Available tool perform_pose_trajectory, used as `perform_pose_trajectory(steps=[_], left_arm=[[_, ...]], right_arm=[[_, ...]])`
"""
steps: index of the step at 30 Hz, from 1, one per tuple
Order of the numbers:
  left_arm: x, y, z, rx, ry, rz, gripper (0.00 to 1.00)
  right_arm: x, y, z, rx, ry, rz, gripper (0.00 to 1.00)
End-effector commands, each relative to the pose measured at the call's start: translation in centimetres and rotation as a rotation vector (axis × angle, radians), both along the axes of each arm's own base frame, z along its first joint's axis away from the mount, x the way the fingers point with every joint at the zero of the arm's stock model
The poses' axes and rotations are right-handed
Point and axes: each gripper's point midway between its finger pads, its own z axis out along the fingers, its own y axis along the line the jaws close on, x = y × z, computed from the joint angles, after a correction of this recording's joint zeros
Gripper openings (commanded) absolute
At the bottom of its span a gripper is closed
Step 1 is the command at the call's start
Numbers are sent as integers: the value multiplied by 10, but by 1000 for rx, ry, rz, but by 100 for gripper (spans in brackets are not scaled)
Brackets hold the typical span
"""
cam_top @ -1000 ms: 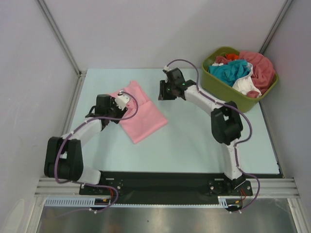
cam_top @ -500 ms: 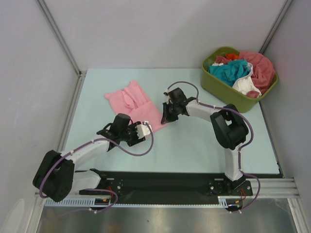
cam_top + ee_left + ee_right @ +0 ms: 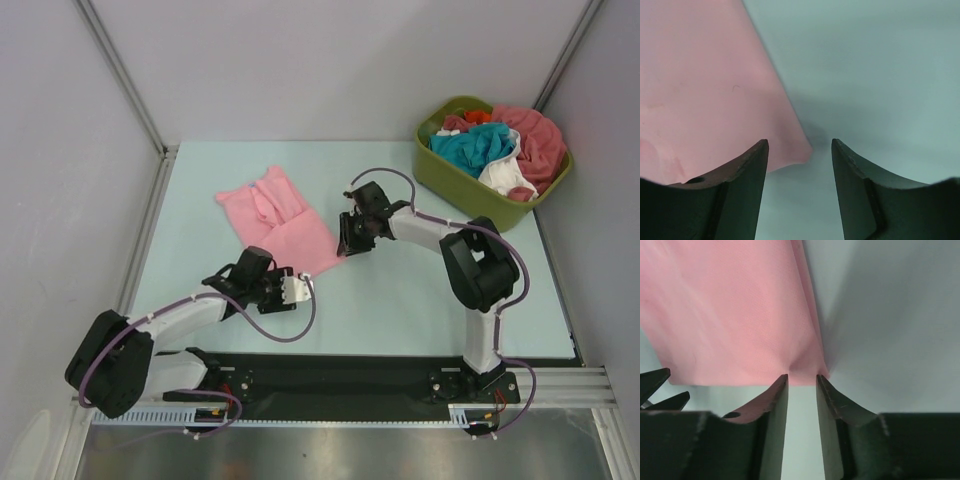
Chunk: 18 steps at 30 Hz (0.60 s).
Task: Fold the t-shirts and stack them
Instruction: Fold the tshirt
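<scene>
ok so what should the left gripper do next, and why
Probably ease the left gripper forward a little, so the cloth comes between its fingers. They stand open, and the near corner of the light pink t-shirt lies just ahead of the gap, not yet inside it. The right gripper sits at the other near corner.

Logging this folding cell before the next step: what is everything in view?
light pink t-shirt: one, light pink, lying partly folded on the table, left of centre
heaped shirts: number unclear, teal, white, coral-red and orange, in the tub
olive-green tub: one, olive green, far right corner of the table
table: one, pale mint, under everything
left gripper: one, black fingers, open at the pink shirt's near corner
right gripper: one, black fingers, part open at the pink shirt's right corner
</scene>
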Motion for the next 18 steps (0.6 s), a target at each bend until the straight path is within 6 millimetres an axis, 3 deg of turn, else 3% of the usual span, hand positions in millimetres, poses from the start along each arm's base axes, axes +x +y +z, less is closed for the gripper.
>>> perform_pose_trajectory(steps=[1, 5, 13, 18], left_arm=[[6, 1, 6, 14, -80, -39, 59], [10, 1, 4, 15, -75, -15, 59], [15, -2, -3, 28, -37, 4, 59], [15, 1, -14, 64, -49, -11, 58]], right_arm=[[1, -9, 19, -45, -72, 18, 38], [2, -14, 12, -80, -72, -2, 44], [5, -9, -7, -70, -46, -17, 45], [2, 2, -11, -23, -11, -7, 32]])
